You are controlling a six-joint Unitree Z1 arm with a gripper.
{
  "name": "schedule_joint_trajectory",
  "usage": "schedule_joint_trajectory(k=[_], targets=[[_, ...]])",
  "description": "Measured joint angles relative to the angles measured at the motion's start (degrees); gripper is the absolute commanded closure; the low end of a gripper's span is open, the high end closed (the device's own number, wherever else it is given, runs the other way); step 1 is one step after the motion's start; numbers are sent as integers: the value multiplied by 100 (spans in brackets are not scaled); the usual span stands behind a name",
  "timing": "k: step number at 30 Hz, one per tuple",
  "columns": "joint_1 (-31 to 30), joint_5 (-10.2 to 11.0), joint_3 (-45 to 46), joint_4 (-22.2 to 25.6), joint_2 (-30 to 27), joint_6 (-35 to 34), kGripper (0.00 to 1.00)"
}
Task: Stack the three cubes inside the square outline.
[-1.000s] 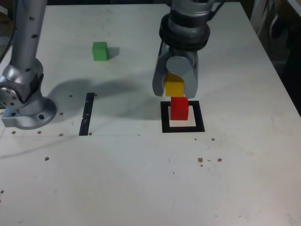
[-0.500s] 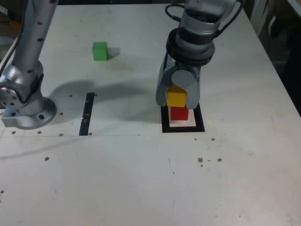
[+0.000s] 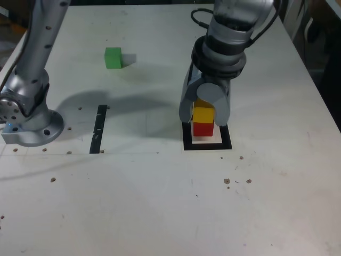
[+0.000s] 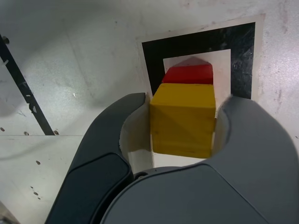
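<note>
The yellow cube (image 3: 203,113) rests on top of the red cube (image 3: 203,129), which stands inside the black square outline (image 3: 208,145). My gripper (image 3: 204,117) reaches down over the stack with a jaw close against each side of the yellow cube (image 4: 183,121). Whether the jaws still press on it is not clear. In the wrist view the red cube (image 4: 188,74) peeks out beyond the yellow one, within the outline (image 4: 243,46). The green cube (image 3: 113,57) sits alone far off toward the exterior view's upper left.
A straight black tape strip (image 3: 99,129) lies on the white table to the exterior view's left of the outline. The arm's silver base (image 3: 29,117) stands at the far left. Small dark specks dot the table's near part.
The gripper has carried the yellow cube down and toward the outline, from above and behind the red cube to resting on top of it.
</note>
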Motion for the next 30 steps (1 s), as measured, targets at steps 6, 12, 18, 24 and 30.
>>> schedule_joint_trajectory(k=[6,12,18,24,30], targets=[[0,49,-16,1,4,44,4],[0,178,-28,64,-20,45,1],[121,585,152,497,-662,176,1],[888,1020,1032,530,-1590,936,1],[2028,1348,2216,-158,-2509,1867,1]])
